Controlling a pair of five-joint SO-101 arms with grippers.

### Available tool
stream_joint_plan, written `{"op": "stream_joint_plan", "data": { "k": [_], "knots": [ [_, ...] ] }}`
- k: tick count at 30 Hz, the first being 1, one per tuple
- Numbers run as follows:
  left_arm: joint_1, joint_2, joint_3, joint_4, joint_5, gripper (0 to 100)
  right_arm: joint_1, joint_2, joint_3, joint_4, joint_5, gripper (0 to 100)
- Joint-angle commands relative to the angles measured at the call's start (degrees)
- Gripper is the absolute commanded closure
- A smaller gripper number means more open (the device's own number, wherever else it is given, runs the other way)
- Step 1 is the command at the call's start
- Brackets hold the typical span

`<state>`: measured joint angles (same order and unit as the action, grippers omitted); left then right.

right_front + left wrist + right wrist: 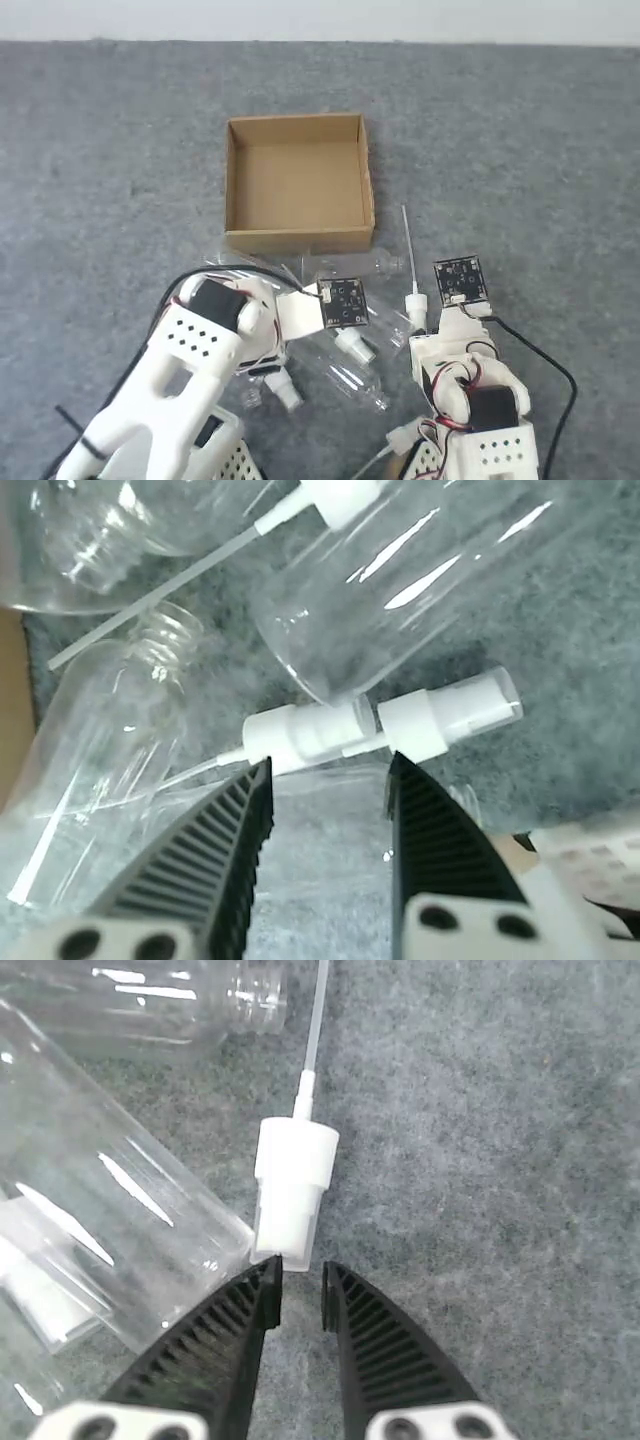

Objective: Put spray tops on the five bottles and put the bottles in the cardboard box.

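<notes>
Clear plastic bottles [350, 372] lie six o'clock of the brown cardboard box [297, 240]; my right pincer [300, 1276] narrowly parted, left pincer [328, 767] about half open.

- The bottles [400, 570] around me were clear, glossy plastic
- The spray top [293, 1190] was smooth white plastic, with a thin, pale tube
- The cardboard box [298, 240] was matt brown card
- The table cover [520, 150] was rough grey cloth, like felt
- My left gripper [330, 770] and right gripper [300, 1272] had ribbed, matt black plastic fingers
</notes>
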<state>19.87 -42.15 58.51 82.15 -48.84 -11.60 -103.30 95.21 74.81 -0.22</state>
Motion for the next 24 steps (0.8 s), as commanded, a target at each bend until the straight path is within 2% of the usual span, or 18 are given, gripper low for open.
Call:
{"op": "stream_joint_plan", "data": {
  "k": [1, 24],
  "knots": [
    [-0.2, 0.3, 1.3, -4.0, -0.6, 82, 0.3, -0.7, 1.2, 0.2, -0.4, 95.4],
    [-0.3, 0.4, 1.1, -4.0, -0.7, 82, 0.3, -0.7, 1.2, 0.2, -0.4, 95.4]
  ]
}}
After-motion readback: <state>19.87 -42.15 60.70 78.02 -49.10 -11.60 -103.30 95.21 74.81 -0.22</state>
